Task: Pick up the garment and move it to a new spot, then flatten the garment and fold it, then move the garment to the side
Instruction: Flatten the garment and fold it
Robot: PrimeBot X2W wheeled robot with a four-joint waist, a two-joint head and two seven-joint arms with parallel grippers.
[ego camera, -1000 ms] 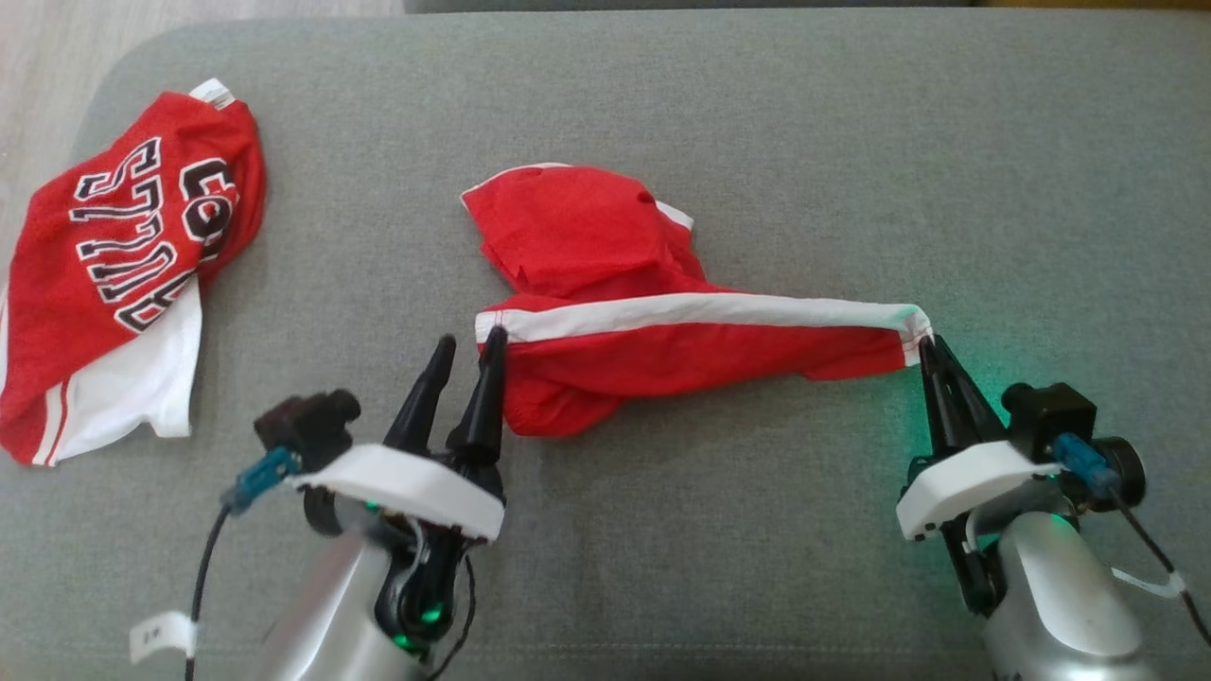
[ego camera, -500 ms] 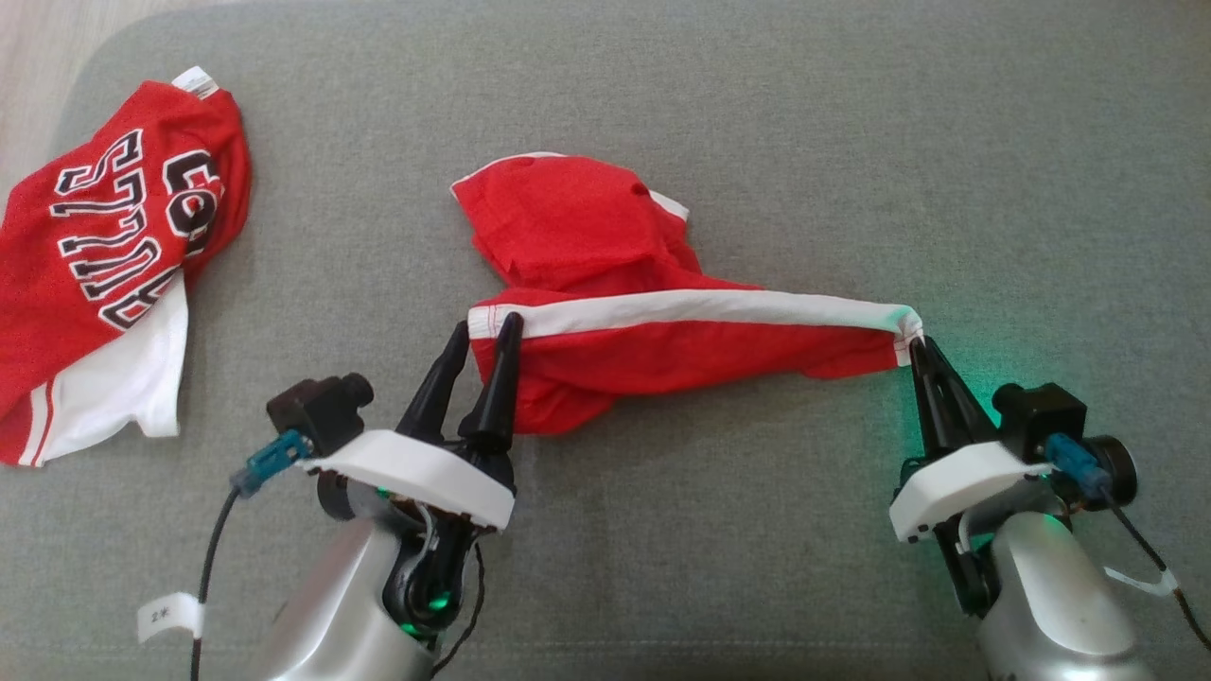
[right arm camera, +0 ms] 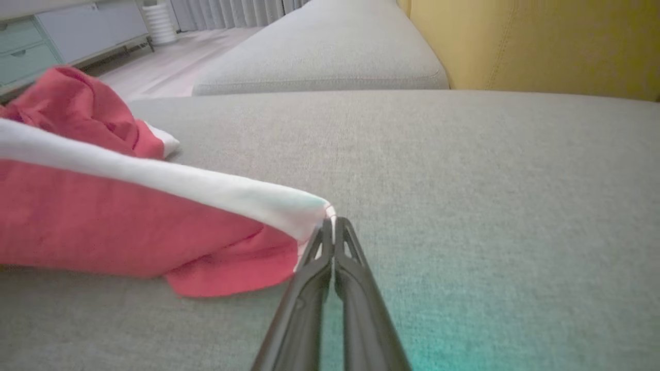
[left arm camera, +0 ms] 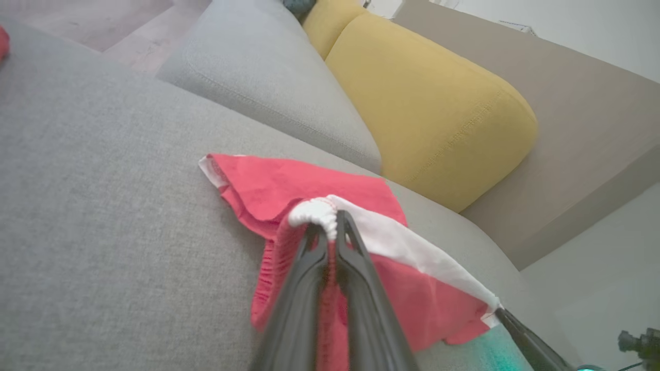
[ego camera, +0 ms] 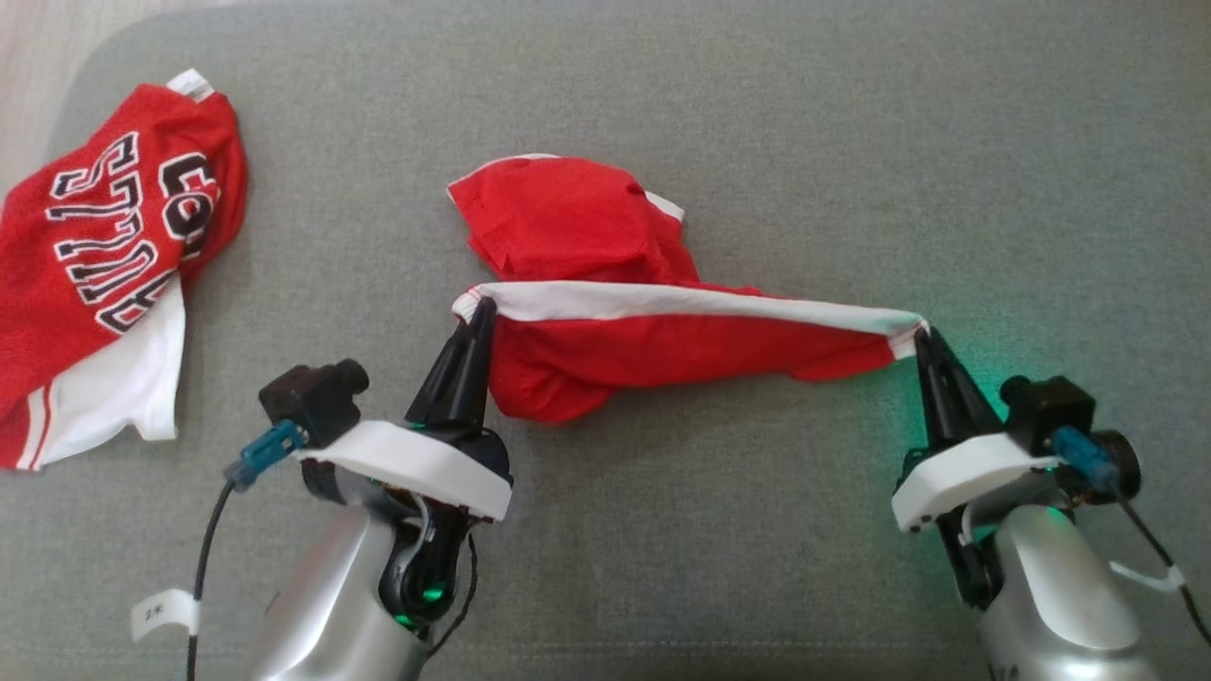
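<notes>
A red garment with a white band lies bunched on the grey sofa seat. Its white band is stretched between my two grippers and lifted a little off the seat. My left gripper is shut on the band's left end, where the white cloth bunches over the fingertips. My right gripper is shut on the band's right corner. The rest of the red cloth sags behind and below the band.
A second red garment with black and white letters and a white part lies at the seat's left edge. A yellow cushion and a grey cushion stand beyond the seat. Pale floor shows past the left corner.
My left gripper has closed on the band's left end, having been open beside it. The band now hangs tauter and a little higher between both grippers.
</notes>
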